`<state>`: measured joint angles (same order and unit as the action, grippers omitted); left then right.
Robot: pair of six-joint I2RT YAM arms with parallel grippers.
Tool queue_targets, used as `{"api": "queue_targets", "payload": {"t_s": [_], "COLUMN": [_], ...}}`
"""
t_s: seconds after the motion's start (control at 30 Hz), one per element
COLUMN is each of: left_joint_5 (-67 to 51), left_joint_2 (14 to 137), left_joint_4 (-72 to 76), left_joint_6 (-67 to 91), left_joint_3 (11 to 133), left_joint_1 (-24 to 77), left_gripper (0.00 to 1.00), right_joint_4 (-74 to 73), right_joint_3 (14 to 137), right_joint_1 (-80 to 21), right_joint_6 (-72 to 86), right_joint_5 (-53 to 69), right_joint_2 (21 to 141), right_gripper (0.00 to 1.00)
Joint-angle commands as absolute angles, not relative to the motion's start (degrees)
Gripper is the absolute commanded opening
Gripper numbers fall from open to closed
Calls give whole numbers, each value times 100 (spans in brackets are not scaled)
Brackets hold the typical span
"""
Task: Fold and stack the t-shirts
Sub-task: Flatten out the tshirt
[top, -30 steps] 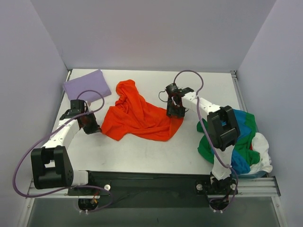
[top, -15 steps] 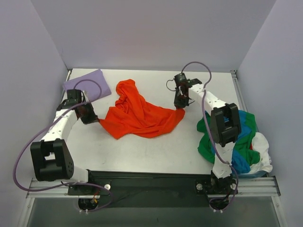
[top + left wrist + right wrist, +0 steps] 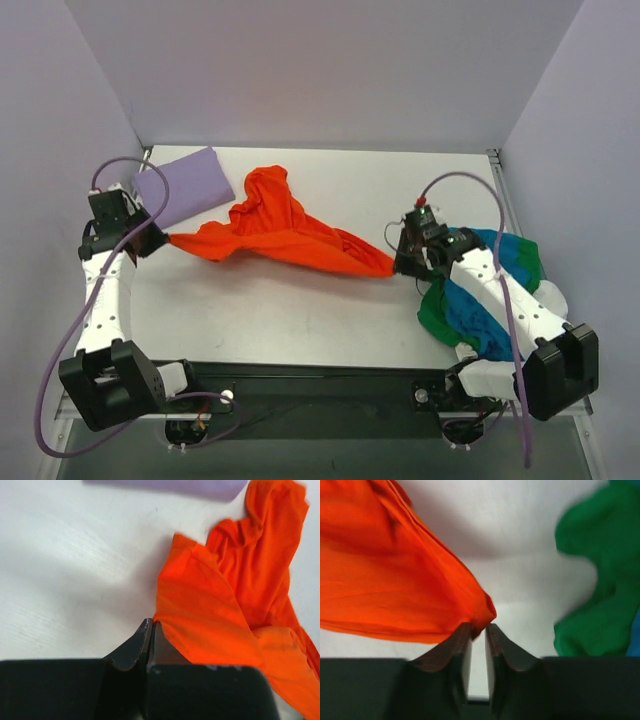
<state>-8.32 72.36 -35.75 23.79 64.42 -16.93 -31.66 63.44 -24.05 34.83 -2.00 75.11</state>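
My left gripper (image 3: 151, 625) has its jaws pressed together, and the edge of the orange shirt (image 3: 215, 610) is pinched between the tips. From there the cloth spreads out to the right in loose folds over the white table (image 3: 65, 570).

My right gripper (image 3: 478, 630) has its jaws almost closed, with only a thin slit between them. They nip a small bunched corner of the same orange shirt right at the tips, and the cloth fans out from there to the left.

In the top view this shirt is pulled into a long band between my two grippers, from the left edge of the table across the middle to the right. One crumpled part of it lies toward the far side.

Just beyond my left gripper, in the far left corner, the lavender shirt (image 3: 185, 183) lies folded and flat. Its edge is near the orange cloth, but I cannot tell if they touch.

Beside my right gripper the green shirt (image 3: 585, 580) begins. It lies in a heap with the blue shirt (image 3: 512, 252) and the white shirt (image 3: 556, 302) at the right edge of the table, and my right arm reaches over this heap.
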Motion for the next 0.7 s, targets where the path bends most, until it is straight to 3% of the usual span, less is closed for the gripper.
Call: {"api": "queue_targets", "payload": {"t_s": [0.0,0.07,0.17,0.67], "left_joint_5": [-1010,-1203,-1406,-1854], "left_joint_2": [6918,6768,6574,6557], "left_joint_4": [-3744,-3753,-3735,-3762], "left_joint_6": [2426,2400,2286,2329], "left_joint_3": [5601,5275,4809,4605], "left_joint_1": [-1670,-1670,-1679,-1679], "left_gripper": [0,0,0,0], "right_joint_4": [-3630,-3630,-3621,-2321], "right_joint_3": [4839,4466,4315,5228], "right_joint_1": [-2522,-2610,-2680,-2681], "right_joint_6": [4016,4192,4298,3736], "right_joint_5": [-273,-307,-439,-185], "right_joint_2": [7323,6937,6698,8233], "right_gripper": [27,42,49,46]}}
